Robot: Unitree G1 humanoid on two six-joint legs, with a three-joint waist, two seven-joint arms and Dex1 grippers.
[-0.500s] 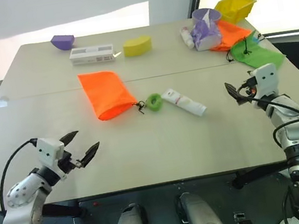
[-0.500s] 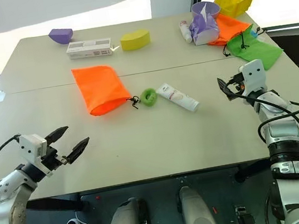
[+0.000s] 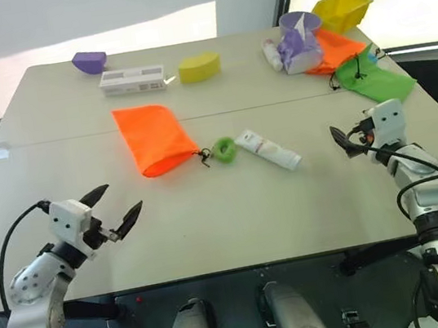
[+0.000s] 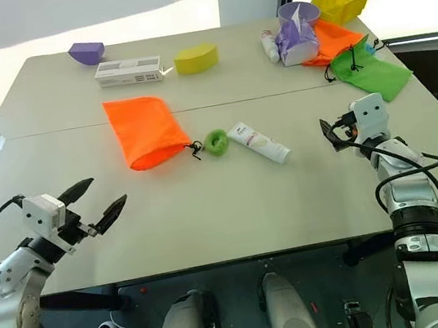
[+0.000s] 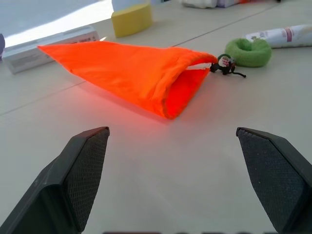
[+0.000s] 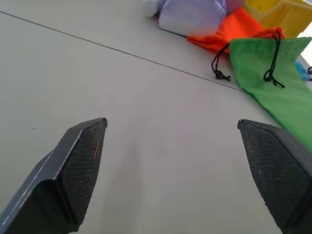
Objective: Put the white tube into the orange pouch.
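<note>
While the left gripper (image 3: 116, 211) hovers spread wide and empty at the table's near edge, the orange pouch (image 3: 152, 138) lies flat mid-table, its mouth sagging partly open. Beyond its green ring (image 3: 225, 149) rests the white tube (image 3: 268, 149), print too small to read, and the right gripper (image 6: 170, 170) gapes empty, well apart.

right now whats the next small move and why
Probably reach the right gripper, open and empty, toward the white tube. The tube lies untouched on the table, apart from the orange pouch, closer to this gripper than to the left one.
</note>
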